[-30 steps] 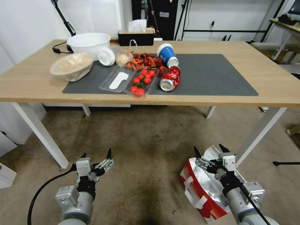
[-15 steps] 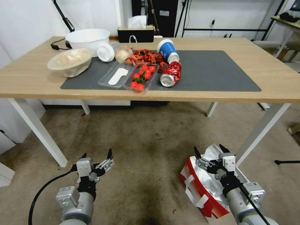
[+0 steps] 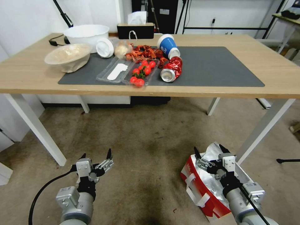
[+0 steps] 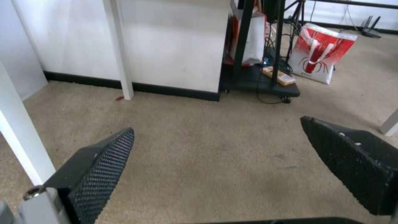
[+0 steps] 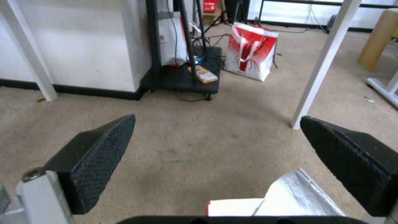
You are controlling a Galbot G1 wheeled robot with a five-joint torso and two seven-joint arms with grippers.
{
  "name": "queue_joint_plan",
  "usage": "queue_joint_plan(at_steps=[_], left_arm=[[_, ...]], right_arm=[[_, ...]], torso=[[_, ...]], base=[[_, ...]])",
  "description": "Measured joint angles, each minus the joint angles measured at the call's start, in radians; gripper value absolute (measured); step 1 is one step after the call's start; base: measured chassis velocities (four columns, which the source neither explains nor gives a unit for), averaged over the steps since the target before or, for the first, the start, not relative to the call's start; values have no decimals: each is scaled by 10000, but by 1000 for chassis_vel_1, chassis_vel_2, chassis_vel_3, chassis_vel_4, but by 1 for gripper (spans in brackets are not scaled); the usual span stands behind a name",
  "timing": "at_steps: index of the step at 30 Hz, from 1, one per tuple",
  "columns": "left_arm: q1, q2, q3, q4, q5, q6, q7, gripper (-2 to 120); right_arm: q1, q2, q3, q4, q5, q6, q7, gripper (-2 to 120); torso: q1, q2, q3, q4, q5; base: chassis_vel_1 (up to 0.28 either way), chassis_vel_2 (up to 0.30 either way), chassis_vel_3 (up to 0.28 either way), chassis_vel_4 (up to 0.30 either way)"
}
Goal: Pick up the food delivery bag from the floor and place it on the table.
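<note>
Two grippers, left [image 3: 95,160] and right [image 3: 212,153], we log with jaws wide and empty, unmoved in our head view; only our whole body has sunk, counter [image 3: 281,78] sliding toward 12 o'clock, food delivery bag [image 3: 200,187] still on floor [image 3: 147,140] at 5 o'clock, lift pending.

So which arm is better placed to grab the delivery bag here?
The right. The right gripper is open and directly above the food delivery bag, whose foil-lined mouth sits just below its fingers in the right wrist view. The left gripper, also open, is over bare floor, well aside of the bag.
</note>
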Motion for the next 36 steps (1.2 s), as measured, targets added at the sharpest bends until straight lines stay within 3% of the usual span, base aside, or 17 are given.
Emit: queue_joint_plan(at_steps=[36], left_arm=[[16, -13, 32, 2, -14, 5, 6, 100]], right_arm=[[-70, 30, 19, -29, -25, 105, -24, 100]], torso=[[-348, -1435, -1081, 0, 0]], base=[[0, 0, 0, 0]])
